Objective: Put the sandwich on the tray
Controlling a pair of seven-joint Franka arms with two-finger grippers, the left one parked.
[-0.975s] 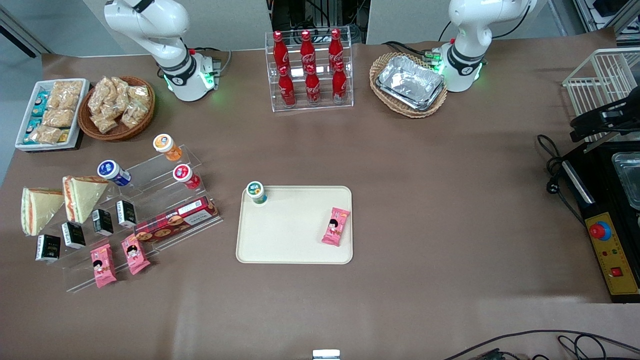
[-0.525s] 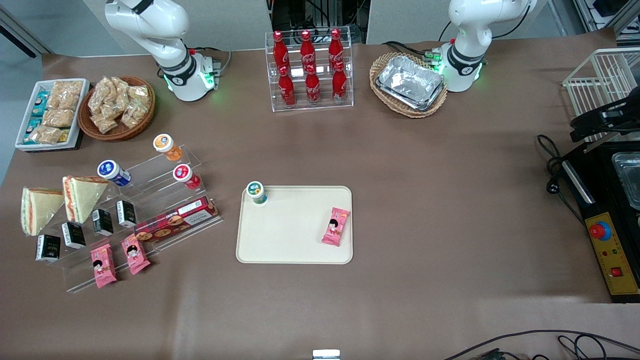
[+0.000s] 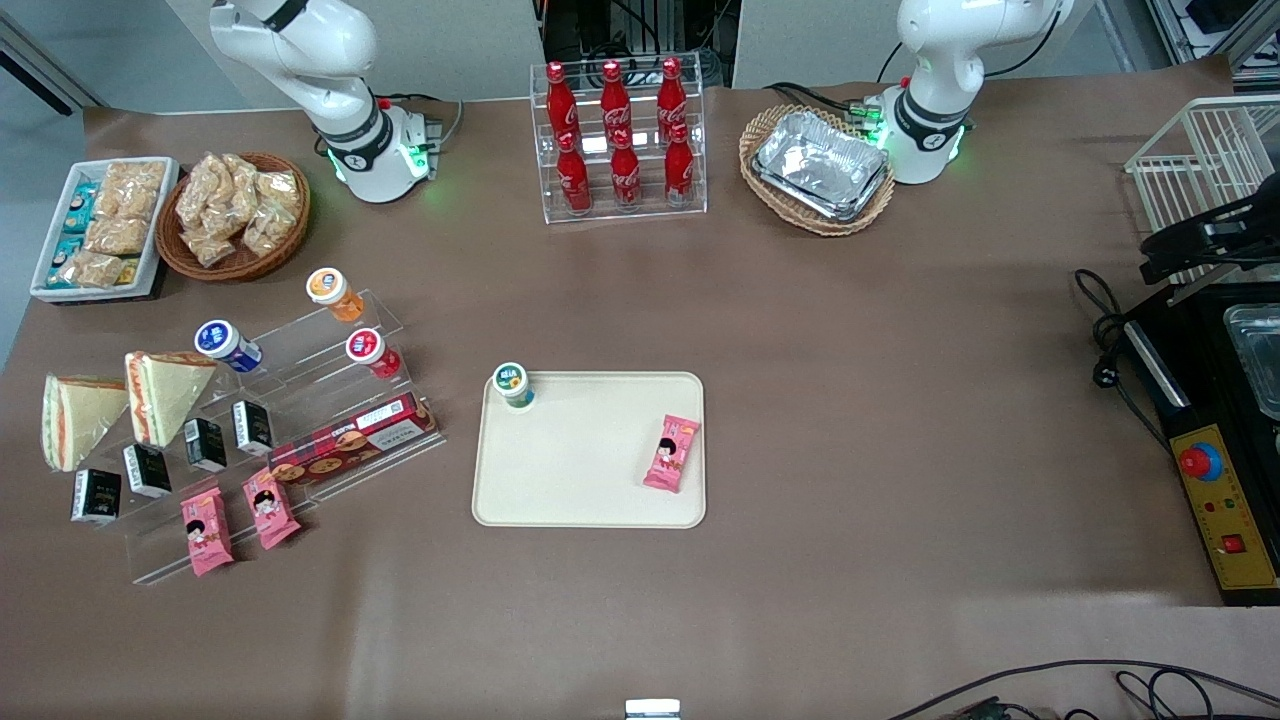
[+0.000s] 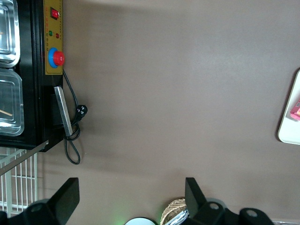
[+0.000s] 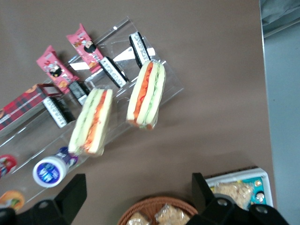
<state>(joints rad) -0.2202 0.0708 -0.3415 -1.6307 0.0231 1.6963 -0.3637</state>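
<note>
**Front view and wrist views: stock on the table, sandwich not yet on the tray**

Front view. Tray (image 3: pixel 580 470): cream-beige, flat on the brown table (image 3: pixel 850 400) near its middle. On the tray: one small green-capped cup (image 3: pixel 514 384) at a corner farther from the camera, and one pink snack packet (image 3: pixel 671 453) along the edge toward the parked arm's end. Two wrapped sandwich wedges at the working arm's end of the table, well apart from the tray: the sandwich (image 3: pixel 163 392) leans on the clear acrylic step rack (image 3: pixel 300 400); the second sandwich (image 3: pixel 72 418) lies just beside it, nearer the table edge. On the rack: three capped cups, four small black cartons, a red plaid biscuit box (image 3: pixel 352 443), two pink packets. Also present: wicker basket of snack bags (image 3: pixel 232 215), white bin of snack packs (image 3: pixel 100 228), rack of red cola bottles (image 3: pixel 618 135), basket of foil trays (image 3: pixel 818 168). The working arm's base (image 3: pixel 365 150) stands farther from the camera; its gripper is outside this view.

Right wrist view. Gripper (image 5: pixel 138 194): two dark fingers (image 5: pixel 70 194) spread wide, nothing between them, held high above the table. Below it: the sandwich (image 5: pixel 92 121) and the second sandwich (image 5: pixel 147 93) side by side, filling edges up, both untouched.

Left wrist view. One edge of the tray (image 4: pixel 291 117) with a sliver of the pink packet, bare brown table, and a black control box (image 4: pixel 33 70).
</note>
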